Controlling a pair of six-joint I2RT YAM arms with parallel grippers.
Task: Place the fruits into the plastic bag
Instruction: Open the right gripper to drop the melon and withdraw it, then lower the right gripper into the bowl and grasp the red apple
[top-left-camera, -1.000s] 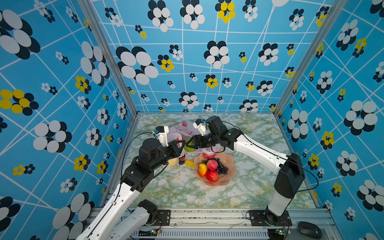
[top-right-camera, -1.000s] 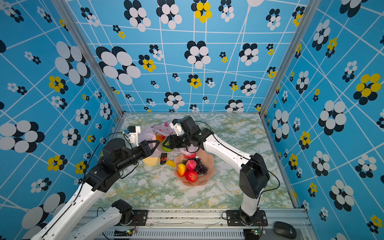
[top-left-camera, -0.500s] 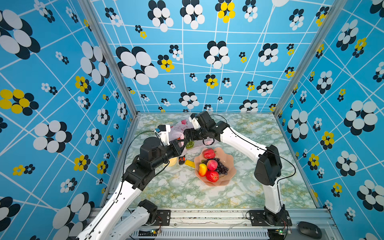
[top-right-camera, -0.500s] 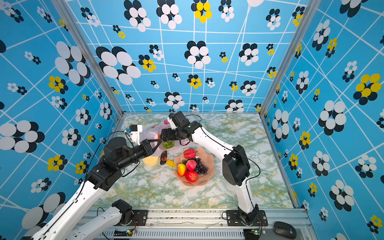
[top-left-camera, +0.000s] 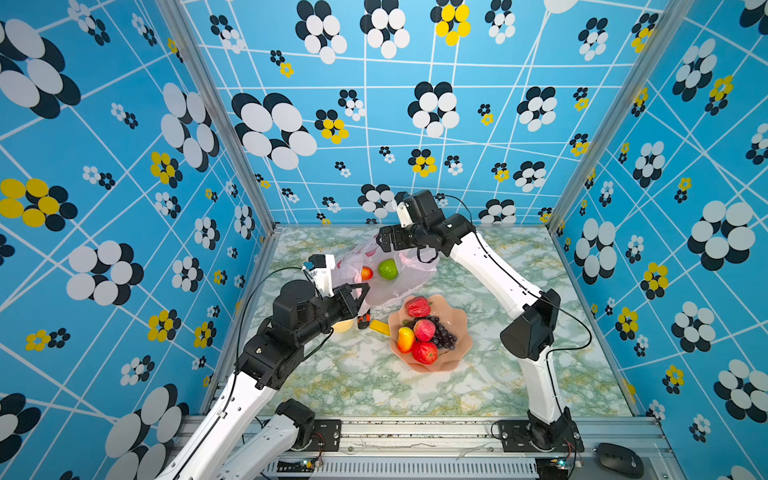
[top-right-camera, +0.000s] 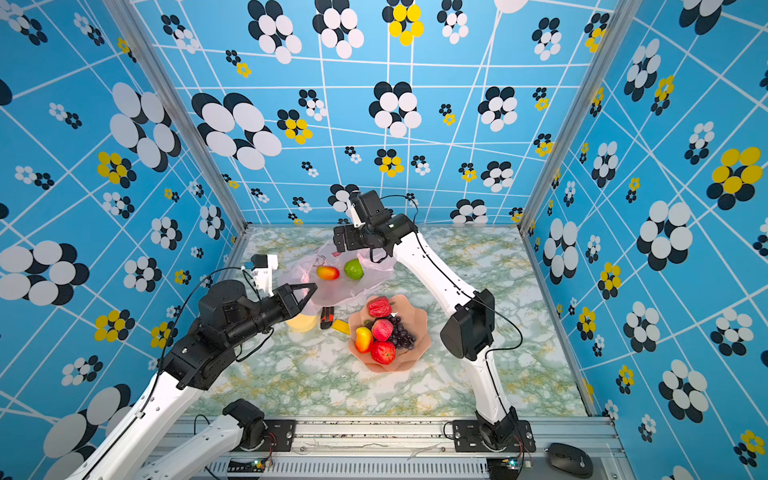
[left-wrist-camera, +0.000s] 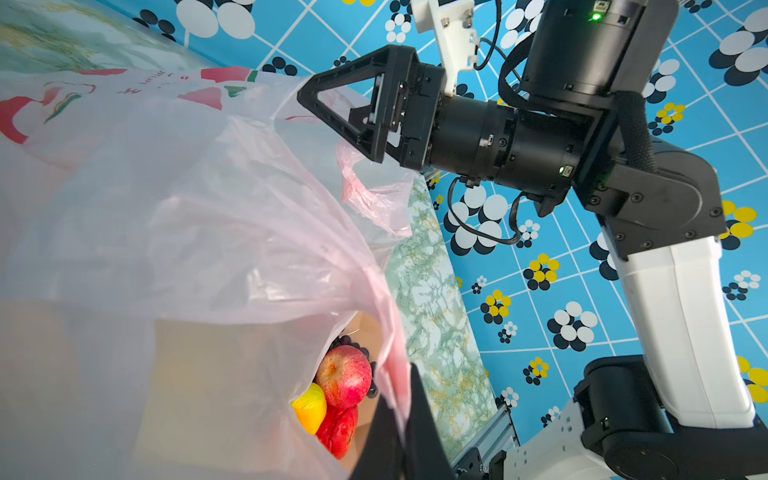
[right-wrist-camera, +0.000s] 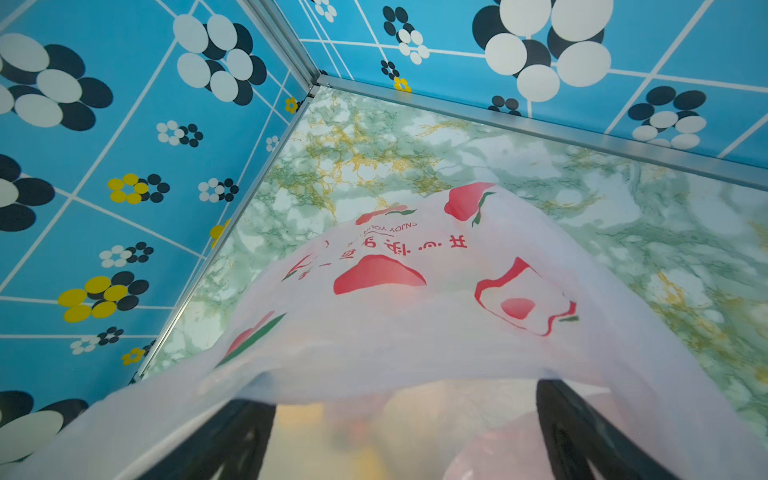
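In both top views the bag (top-left-camera: 390, 293) (top-right-camera: 345, 291) lies on the table (top-left-camera: 353, 382) toward the back, just beside the bowl (top-left-camera: 462, 345). Inside the bag a green fruit (top-left-camera: 387, 269) and a mango (top-left-camera: 366, 273) lie side by side. The left gripper (top-left-camera: 365, 287) is pressed together on the bag's near-left edge, holding it up. The right gripper (top-left-camera: 384, 243) hangs over the bag's far edge with its jaws apart and nothing between them. The bowl holds a pepper (top-left-camera: 417, 306), two apples (top-left-camera: 424, 329), a yellow mango (top-left-camera: 405, 338) and grapes (top-left-camera: 444, 337). In the left wrist view the left gripper's fingers (left-wrist-camera: 419, 428) pinch the bag's pink rim, and the film fills most of the frame. Past its edge an apple, the yellow mango and another red fruit show in the bowl, and the right gripper stands at the bag's far side. In the right wrist view two dark fingers (right-wrist-camera: 582, 432) stand wide apart, blurred behind the bag's film. The bag's red printed marks lie beyond them on the table.
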